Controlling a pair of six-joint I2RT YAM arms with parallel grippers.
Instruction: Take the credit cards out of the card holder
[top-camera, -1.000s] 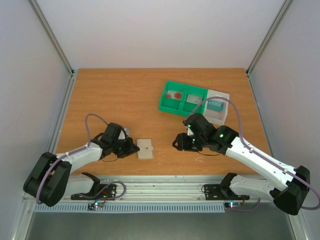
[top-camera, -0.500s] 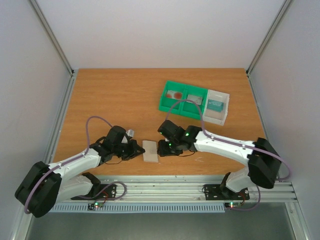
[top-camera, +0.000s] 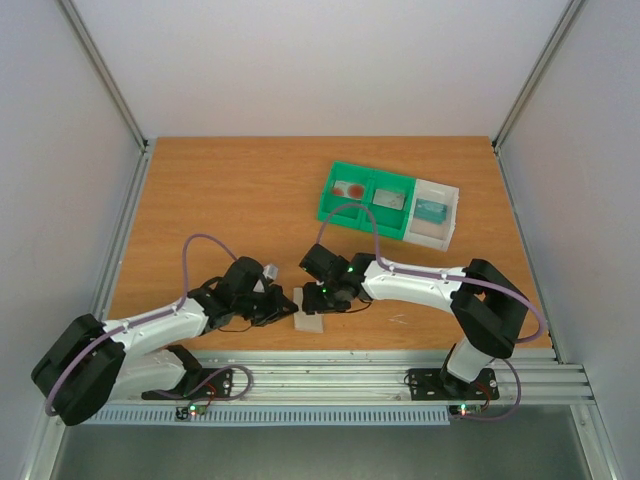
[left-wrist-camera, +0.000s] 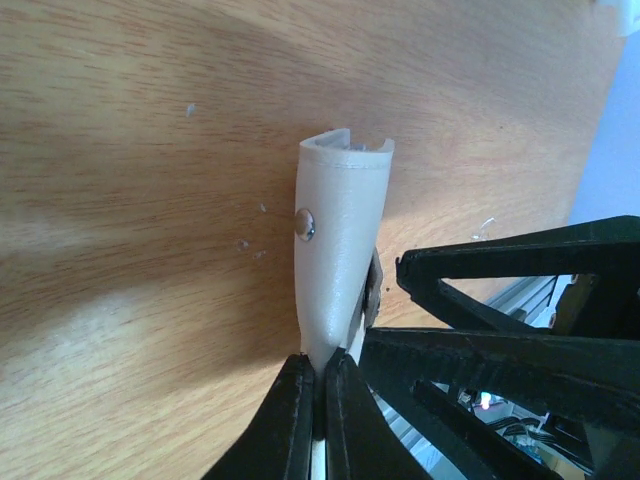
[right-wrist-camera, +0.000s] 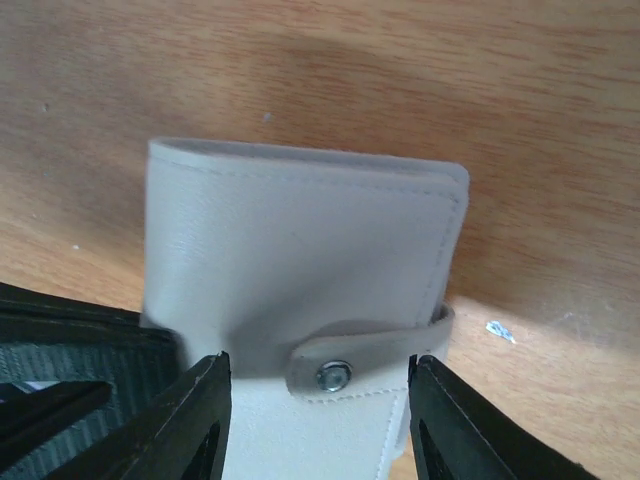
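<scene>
Cream-coloured and stitched, the card holder is sitting near the front edge of the wooden table, between my two grippers. I am pinching one of its edges with my left gripper, and the two fingers are pressing together on the thin material with no gap showing. In the left wrist view the holder is appearing edge-on, its folded spine pointing away from me and a small metal snap stud showing on its side. I cannot tell whether it is resting flat on the wood or tipping up.

I am reaching in from the other side with my right gripper. Its fingers are standing partway apart, both in front of the holder's face, one on each side of the snap. They are not squeezing it. A strap is wrapping around the holder's right edge and ending in the snap just between my right fingers.

Toward the back right of the table, a green bin is holding the red-marked card in its left compartment and the greyish card in its right one. Touching the bin's right side, a white tray is holding the teal card.
</scene>
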